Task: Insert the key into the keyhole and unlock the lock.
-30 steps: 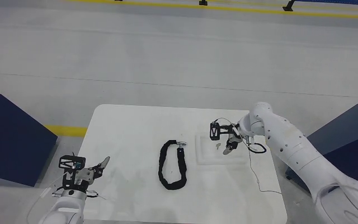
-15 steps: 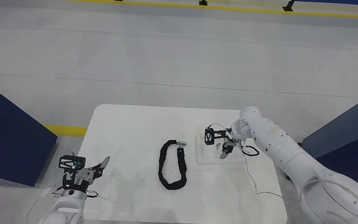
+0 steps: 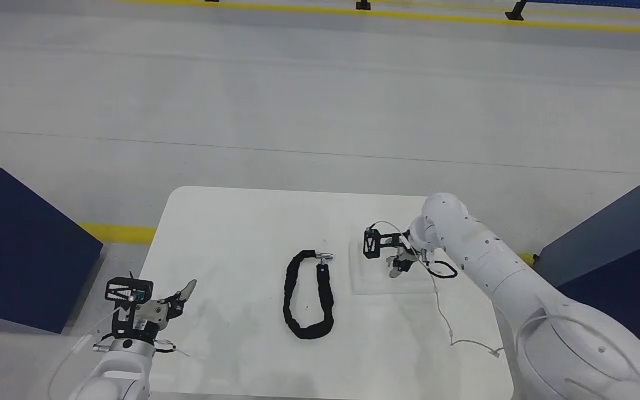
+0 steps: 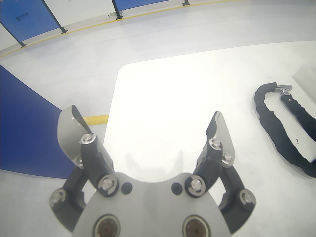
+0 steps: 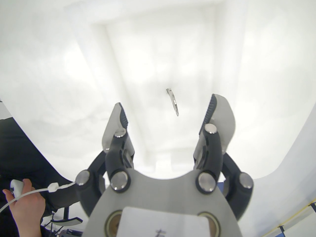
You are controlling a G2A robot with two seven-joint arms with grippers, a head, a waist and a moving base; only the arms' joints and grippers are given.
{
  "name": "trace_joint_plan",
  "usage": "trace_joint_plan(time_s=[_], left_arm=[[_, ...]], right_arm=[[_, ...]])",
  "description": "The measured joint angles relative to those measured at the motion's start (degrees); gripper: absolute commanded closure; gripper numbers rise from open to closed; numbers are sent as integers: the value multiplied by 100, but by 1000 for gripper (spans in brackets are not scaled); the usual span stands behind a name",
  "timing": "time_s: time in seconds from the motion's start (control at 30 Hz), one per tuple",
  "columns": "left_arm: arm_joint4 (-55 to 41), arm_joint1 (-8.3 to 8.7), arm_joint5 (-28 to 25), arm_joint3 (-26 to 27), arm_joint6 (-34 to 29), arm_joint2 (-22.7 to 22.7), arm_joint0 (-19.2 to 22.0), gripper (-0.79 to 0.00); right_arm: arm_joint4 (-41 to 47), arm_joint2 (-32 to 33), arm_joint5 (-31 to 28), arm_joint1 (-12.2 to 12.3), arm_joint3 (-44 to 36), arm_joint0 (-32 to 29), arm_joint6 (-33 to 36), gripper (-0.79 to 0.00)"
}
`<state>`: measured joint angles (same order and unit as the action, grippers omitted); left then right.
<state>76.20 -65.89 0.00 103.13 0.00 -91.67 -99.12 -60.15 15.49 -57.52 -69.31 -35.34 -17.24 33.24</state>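
We see the white surface (image 3: 230, 230) carrying a shallow tray (image 3: 372, 283) on its right half and the black chain lock (image 3: 296, 300) near its middle. The left gripper (image 4: 145, 113) hangs wide open at the near left corner. The right gripper (image 5: 167, 104) hovers over the tray, also wide open, with the key (image 5: 173, 101) in the tray below the gap.

Printed logos stand on a white panel (image 4: 74, 6) and a blue panel (image 4: 27, 19).
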Motion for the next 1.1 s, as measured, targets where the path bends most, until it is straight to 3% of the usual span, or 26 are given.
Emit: trace_joint_plan(time_s=[0.3, 0.63, 1.1], left_arm=[[0, 0, 0, 0, 0, 0, 0, -785], [0, 0, 0, 0, 0, 0, 0, -785], [0, 0, 0, 0, 0, 0, 0, -785]], right_arm=[[-266, -25, -10, -205, 381, 33, -322, -326], [-703, -88, 19, -366, 589, 22, -603, -209], [-1230, -35, 38, -319, 509, -59, -1142, -105]])
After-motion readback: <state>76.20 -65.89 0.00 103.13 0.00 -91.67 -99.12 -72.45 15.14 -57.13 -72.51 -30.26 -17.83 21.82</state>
